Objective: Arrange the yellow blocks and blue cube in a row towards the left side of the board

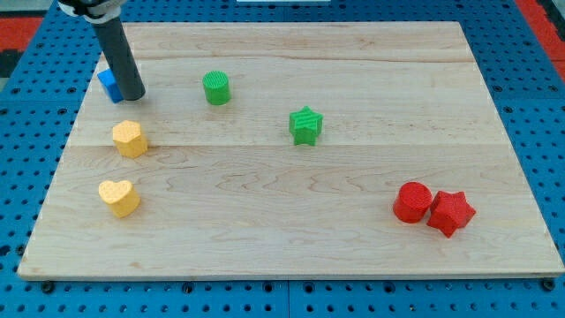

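A blue cube (109, 85) sits near the board's upper left, partly hidden behind my rod. My tip (132, 95) rests on the board just right of the blue cube, touching or nearly touching it. A yellow hexagonal block (130, 139) lies below the cube. A yellow heart block (119, 197) lies further down, near the left edge. The three stand roughly in a column on the view's left.
A green cylinder (216, 87) stands right of my tip. A green star (305, 124) sits near the middle. A red cylinder (412, 202) and a red star (450, 212) touch each other at the lower right. The wooden board (371, 265) lies on a blue pegboard.
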Action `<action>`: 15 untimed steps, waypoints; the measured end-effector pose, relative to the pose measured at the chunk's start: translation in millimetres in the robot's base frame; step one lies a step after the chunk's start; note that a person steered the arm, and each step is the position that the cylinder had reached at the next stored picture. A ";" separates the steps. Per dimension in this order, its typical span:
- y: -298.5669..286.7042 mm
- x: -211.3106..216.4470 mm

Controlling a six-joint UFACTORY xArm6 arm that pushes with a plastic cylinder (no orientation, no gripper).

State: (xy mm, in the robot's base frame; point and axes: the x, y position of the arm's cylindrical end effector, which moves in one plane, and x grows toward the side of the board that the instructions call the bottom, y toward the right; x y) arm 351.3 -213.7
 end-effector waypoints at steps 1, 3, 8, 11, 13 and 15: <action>64.4 -31.2; -34.4 -68.6; -34.1 -14.0; 46.8 43.1; 42.2 127.0; -3.9 92.7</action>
State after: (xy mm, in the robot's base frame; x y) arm 444.0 -217.6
